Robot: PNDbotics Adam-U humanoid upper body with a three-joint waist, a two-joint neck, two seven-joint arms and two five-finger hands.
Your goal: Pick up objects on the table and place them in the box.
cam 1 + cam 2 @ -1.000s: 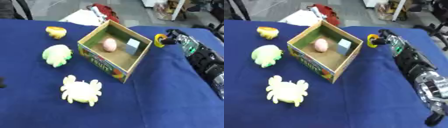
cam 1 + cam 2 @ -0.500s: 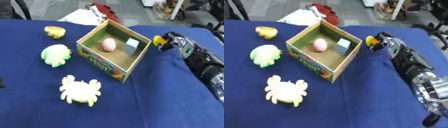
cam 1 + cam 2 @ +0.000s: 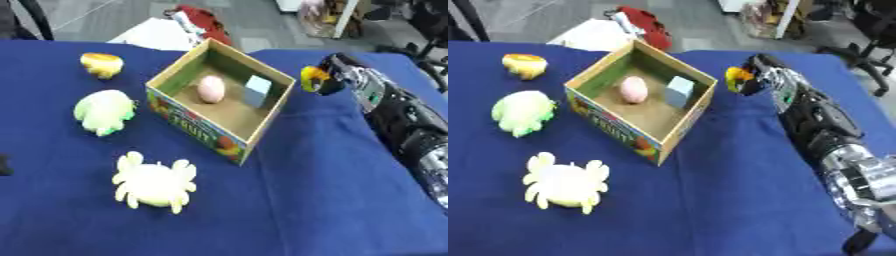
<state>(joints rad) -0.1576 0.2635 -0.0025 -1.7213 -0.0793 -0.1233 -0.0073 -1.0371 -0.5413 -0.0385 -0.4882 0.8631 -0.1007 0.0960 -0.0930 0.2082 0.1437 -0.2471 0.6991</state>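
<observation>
Fingers of my right hand (image 3: 337, 75) are curled round a small yellow-and-orange object (image 3: 312, 79), holding it just off the right wall of the box (image 3: 179, 117), near its far corner. I can't make out what the object is beyond its colours. The box sits open on the blue table (image 3: 306, 200); inside I see a pink egg-shaped piece (image 3: 210, 88) and a pale blue block (image 3: 257, 91). Left of the box lie a yellow-orange toy (image 3: 102, 64) and a green toy (image 3: 103, 111), with a pale yellow crab (image 3: 154, 181) nearer me. Only a dark tip of my left hand is in view
</observation>
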